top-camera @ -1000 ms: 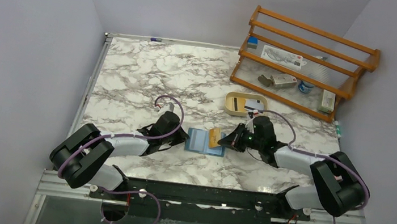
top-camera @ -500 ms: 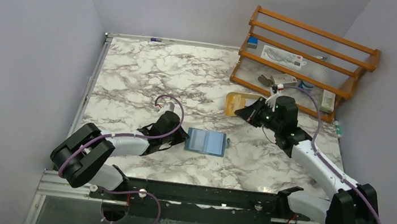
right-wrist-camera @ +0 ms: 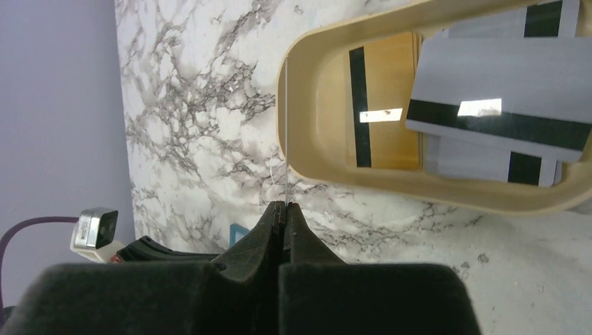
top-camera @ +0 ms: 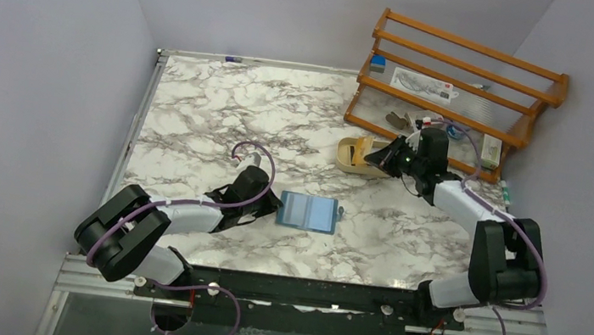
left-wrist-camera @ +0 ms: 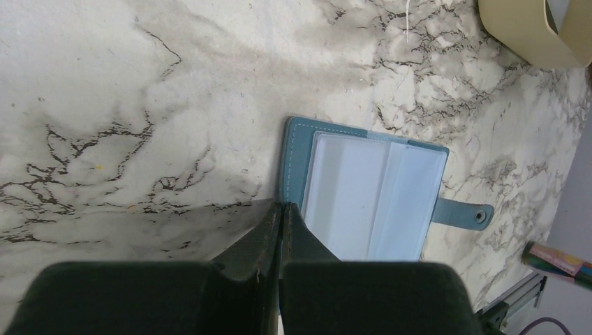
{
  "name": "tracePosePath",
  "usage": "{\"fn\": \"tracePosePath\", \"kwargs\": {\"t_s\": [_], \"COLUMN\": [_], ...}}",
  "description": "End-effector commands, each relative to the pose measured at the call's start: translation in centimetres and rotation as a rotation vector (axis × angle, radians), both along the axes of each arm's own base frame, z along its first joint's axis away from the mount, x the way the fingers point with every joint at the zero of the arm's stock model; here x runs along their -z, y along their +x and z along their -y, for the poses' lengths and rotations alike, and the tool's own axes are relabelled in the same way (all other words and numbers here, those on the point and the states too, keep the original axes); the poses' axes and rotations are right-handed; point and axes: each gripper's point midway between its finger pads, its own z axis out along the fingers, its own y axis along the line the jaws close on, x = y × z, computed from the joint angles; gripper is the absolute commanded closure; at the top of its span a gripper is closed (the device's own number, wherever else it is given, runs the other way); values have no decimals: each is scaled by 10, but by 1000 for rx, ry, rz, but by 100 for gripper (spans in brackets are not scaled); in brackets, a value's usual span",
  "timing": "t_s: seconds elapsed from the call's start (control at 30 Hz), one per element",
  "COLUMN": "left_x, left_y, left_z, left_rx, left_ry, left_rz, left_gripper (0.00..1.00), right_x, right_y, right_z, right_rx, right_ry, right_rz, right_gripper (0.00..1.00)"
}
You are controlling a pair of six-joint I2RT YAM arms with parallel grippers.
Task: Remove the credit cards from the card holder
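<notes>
The teal card holder [top-camera: 309, 213] lies open on the marble table, pale blue inside, with no card showing in it. It also shows in the left wrist view [left-wrist-camera: 370, 195] with its tab [left-wrist-camera: 464, 213]. My left gripper [top-camera: 271, 207] [left-wrist-camera: 281, 206] is shut, its tips at the holder's left edge. My right gripper [top-camera: 381, 154] [right-wrist-camera: 282, 204] is shut on a thin credit card [right-wrist-camera: 286, 125], seen edge-on, beside the near-left rim of the tan oval tray [top-camera: 342, 154] [right-wrist-camera: 307, 125]. A yellow-orange card [right-wrist-camera: 391, 98] and whitish cards [right-wrist-camera: 489, 77] lie in the tray.
A wooden rack [top-camera: 458, 85] with several small items stands at the back right, just behind the tray and my right arm. The table's left edge and the purple walls bound the area.
My right gripper has pulled a yellow-orange card out of the holder and carried it back and right to the tray. The left arm and the holder have not moved.
</notes>
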Motion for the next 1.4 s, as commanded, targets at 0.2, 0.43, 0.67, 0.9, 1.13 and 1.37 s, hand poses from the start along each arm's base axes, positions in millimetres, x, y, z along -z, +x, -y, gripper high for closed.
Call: {"fn": "tracePosePath", "kwargs": {"t_s": [0.2,0.43,0.67,0.9,1.13,1.37], "left_x": [5,7,6,5,6,7], "left_y": [1,2,4,3,0,-2], "left_z": [-6,-6,-4,-5,-9,-11], "left_rx": [-7,-5,0,-3,-10,-14], "left_ry": [34,41,46,46,48,49], "left_rz": [-6,-12,-11,-12,-12,-14], "left_gripper": [100,100,100,100,100,100], "right_x": [20,38,43,37,32,31], "right_y": [20,18,23,34,47,47], "right_z": [-10,-13,-9,-12,-9,-13], "right_rx": [-74,-100,-73,-66,-58,-82], "right_ry": [33,35,10,41,61,75], "right_rz": [0,-24,-31,-29,-20,-19], "right_gripper": [99,99,99,99,99,99]}}
